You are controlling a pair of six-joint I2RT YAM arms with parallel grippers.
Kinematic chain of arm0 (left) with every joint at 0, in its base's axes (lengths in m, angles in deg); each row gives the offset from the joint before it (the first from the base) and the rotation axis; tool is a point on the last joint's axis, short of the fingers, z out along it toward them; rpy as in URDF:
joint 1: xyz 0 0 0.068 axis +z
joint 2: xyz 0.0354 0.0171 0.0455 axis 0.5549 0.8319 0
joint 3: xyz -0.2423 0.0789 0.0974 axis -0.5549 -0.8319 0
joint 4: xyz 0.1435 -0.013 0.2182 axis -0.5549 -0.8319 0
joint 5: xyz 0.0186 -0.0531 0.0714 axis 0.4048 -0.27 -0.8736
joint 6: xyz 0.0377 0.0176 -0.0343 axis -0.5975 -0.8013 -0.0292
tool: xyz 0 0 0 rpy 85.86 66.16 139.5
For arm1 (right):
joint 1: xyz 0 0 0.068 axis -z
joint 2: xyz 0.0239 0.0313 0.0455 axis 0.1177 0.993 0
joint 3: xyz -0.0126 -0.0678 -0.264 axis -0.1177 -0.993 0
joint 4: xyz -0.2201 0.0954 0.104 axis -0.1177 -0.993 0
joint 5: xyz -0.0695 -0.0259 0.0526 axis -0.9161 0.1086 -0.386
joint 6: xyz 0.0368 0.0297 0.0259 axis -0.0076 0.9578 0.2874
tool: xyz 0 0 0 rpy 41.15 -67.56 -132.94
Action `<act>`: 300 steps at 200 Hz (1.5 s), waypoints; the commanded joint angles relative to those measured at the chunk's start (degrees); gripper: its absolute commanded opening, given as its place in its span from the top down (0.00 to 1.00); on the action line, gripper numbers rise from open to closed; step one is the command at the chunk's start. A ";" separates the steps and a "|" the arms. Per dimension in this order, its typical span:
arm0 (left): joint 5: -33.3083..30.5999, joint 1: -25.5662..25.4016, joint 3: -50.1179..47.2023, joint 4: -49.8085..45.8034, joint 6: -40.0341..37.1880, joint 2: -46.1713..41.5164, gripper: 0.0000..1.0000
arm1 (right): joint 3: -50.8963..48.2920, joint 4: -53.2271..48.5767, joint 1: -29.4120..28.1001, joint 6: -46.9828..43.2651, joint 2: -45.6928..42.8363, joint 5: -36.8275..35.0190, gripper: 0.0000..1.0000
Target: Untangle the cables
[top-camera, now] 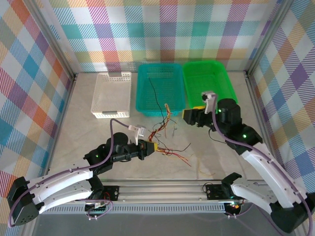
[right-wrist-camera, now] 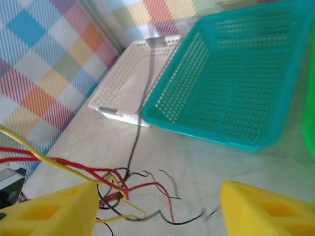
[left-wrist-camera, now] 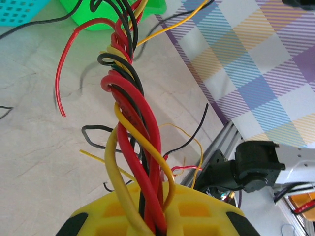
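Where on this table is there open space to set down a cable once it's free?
Bare table lies on the near side of the white basket, left of the left gripper. Crowded from the teal basket forward: the cables sprawl between the left gripper and the right gripper.

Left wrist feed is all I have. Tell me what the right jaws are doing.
Observer: The right jaws stand open with nothing between them.
Operator: Place them relative to the cables.
Observer: They sit to the right of the cables, near the front edge of the green basket.
Operator: Give me the basket order.
Observer: Left to right along the back: white basket, teal basket, green basket.
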 commanded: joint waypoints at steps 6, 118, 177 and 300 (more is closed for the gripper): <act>-2.11 -0.71 0.43 0.88 1.43 -1.03 1.00 | -2.53 0.61 0.38 5.55 -3.00 6.03 0.34; -2.77 -0.71 1.31 8.17 8.41 1.31 1.00 | -18.34 28.55 -10.06 15.47 4.34 21.52 0.47; 0.94 -0.81 0.74 11.69 9.23 2.75 1.00 | -16.00 33.76 -11.18 18.40 14.21 13.44 0.51; 1.05 -2.28 -2.50 12.26 7.76 0.50 1.00 | -17.66 42.13 -11.19 19.99 13.82 12.64 0.49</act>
